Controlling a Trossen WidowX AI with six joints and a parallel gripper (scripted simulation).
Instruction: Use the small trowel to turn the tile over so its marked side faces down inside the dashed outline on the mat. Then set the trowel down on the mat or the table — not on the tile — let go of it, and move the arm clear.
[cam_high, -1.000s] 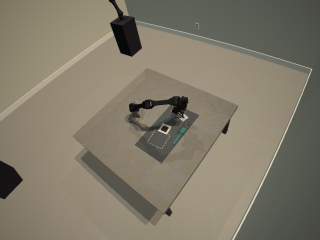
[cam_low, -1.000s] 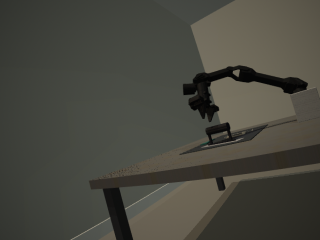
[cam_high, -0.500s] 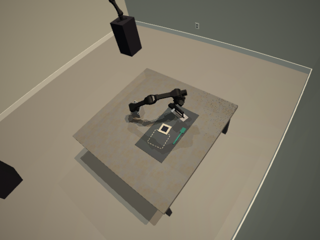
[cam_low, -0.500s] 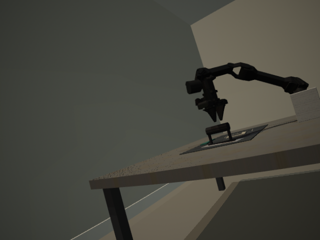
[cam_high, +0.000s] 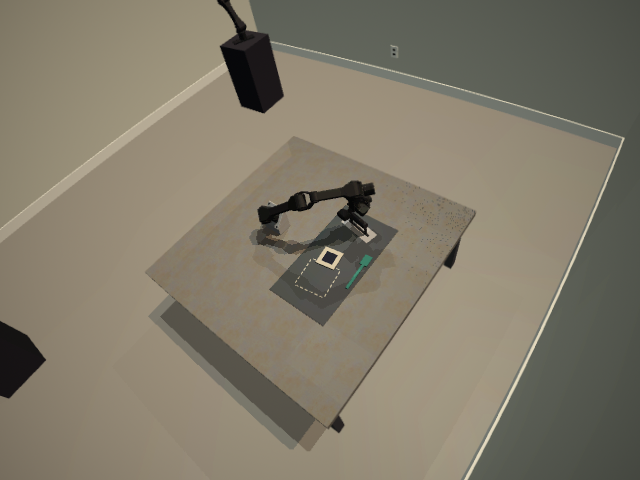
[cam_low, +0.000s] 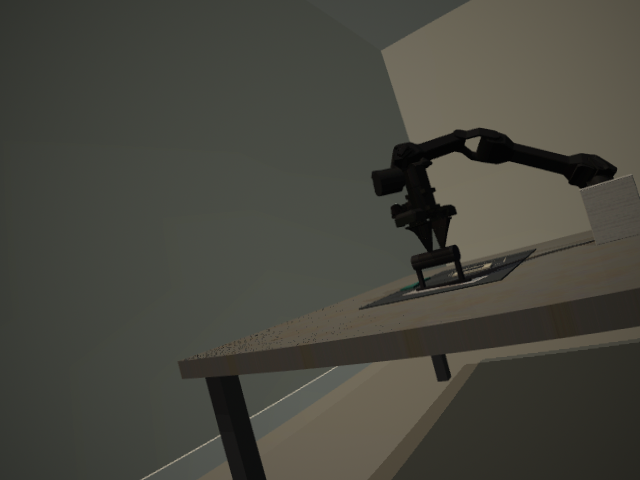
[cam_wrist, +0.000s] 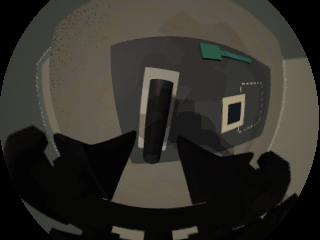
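The small trowel (cam_high: 368, 235) (cam_low: 435, 256) (cam_wrist: 159, 110), a pale flat plate with a raised black bar handle, lies on the dark mat (cam_high: 320, 313) (cam_wrist: 127, 65). My gripper (cam_low: 436, 249) (cam_wrist: 156, 136) is open and points down just above the handle. In the wrist view the handle runs between the fingertips; contact cannot be told. The tile (cam_high: 329, 257) (cam_wrist: 234, 114) lies flat, cream with a dark square facing up. It lies at one edge of the dashed outline (cam_high: 324, 297), mostly outside it, and hides part of that edge.
A green flat-bladed tool (cam_high: 366, 260) (cam_wrist: 211, 51) lies on the mat along its long side, beside the tile. The arm reaches over from its pale base block (cam_low: 612, 211) on the table (cam_high: 227, 289). Dark pedestals stand off the table.
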